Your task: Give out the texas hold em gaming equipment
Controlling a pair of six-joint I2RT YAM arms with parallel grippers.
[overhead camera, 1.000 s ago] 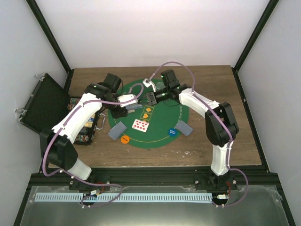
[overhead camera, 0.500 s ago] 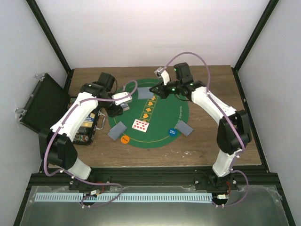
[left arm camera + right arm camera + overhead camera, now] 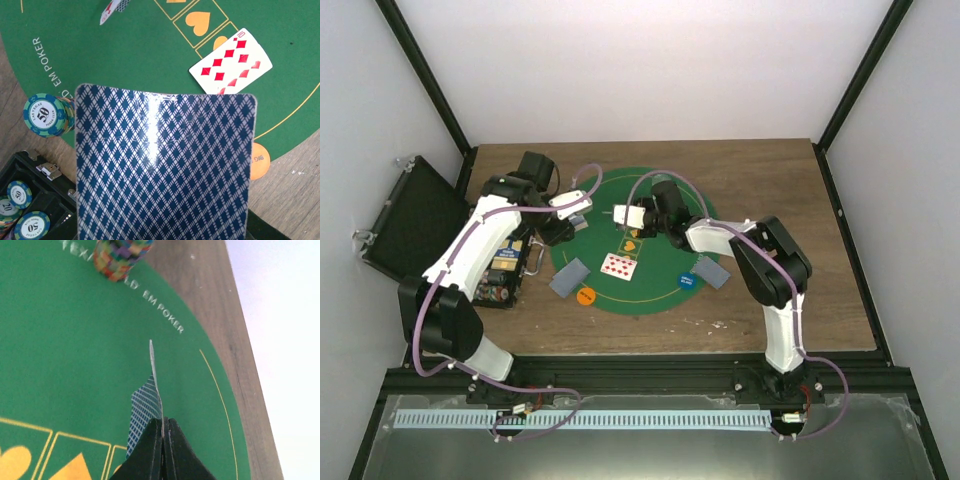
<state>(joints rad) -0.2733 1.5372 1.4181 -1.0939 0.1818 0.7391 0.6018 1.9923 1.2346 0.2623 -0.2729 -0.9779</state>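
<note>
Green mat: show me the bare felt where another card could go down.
Free: the green mat's near rim between the orange disc and blue disc, below the face-up card; also the far arc beyond the right fingers, which pinch a held card. Crowded: the middle with its marked boxes, and the left rim with a chip stack and face-down card.

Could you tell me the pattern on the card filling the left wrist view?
The card bears a dark blue diamond lattice, best seen from the left wrist.
</note>
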